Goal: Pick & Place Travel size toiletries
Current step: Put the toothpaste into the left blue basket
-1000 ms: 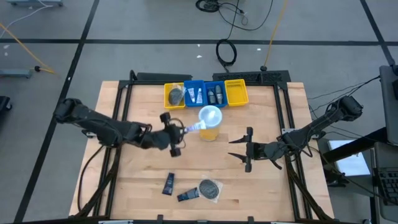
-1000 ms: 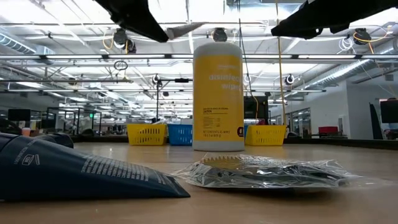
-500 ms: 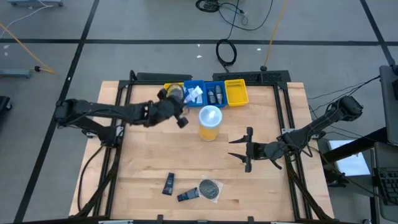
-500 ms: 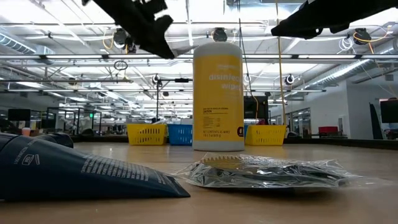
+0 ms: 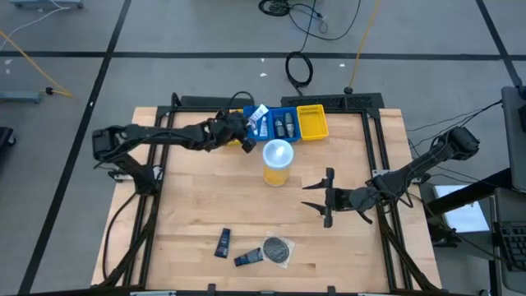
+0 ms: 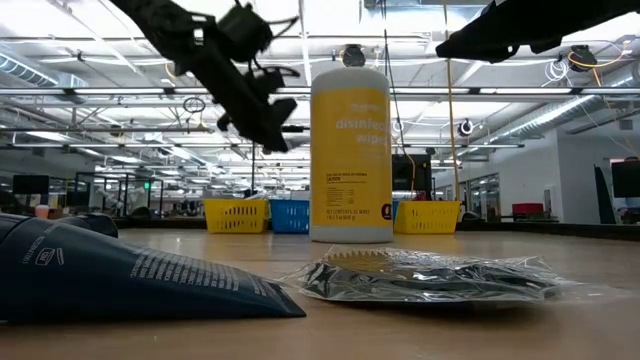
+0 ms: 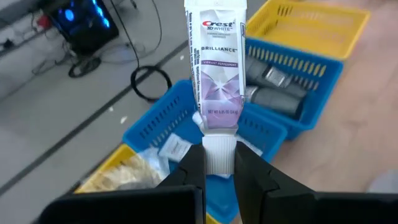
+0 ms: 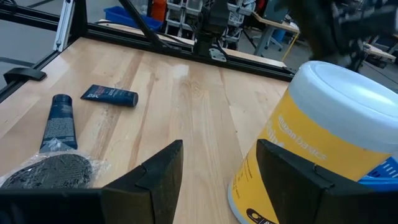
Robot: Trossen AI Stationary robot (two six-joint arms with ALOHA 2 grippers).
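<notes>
My left gripper [image 5: 245, 131] [image 7: 219, 163] hovers at the far side of the table, shut on a white toothpaste tube [image 5: 260, 113] [image 7: 216, 68] that hangs over a blue bin [image 5: 258, 125] [image 7: 176, 121] holding other small white items. The neighbouring blue bin [image 5: 285, 124] holds dark mini bottles. Near the table's near edge lie two dark navy tubes [image 5: 223, 242] [image 5: 248, 258] and a round dark grey packet [image 5: 278, 249]. My right gripper [image 5: 323, 197] [image 8: 221, 168] waits open, right of centre, touching nothing. My left gripper pinches the toothpaste tube at its white cap end [image 7: 218, 148] between its two fingers [image 7: 193, 169]. The fingers lie in line with the tube, whose body sticks out past the fingertips toward the table's far-right. The tube is lifted clear, above the blue bin.
A tall yellow canister of wipes with a pale lid [image 5: 278, 160] [image 8: 323, 137] [image 6: 350, 150] stands mid-table, just near of the bins. Yellow bins [image 5: 312, 122] [image 5: 229, 125] flank the blue ones. Bare wood lies between the canister and the items at the near edge.
My left gripper has carried the white tube from beside the yellow canister toward the table's far edge, swinging round until the tube points over the blue bin. It has stayed shut on the tube throughout. My right arm has kept still.
</notes>
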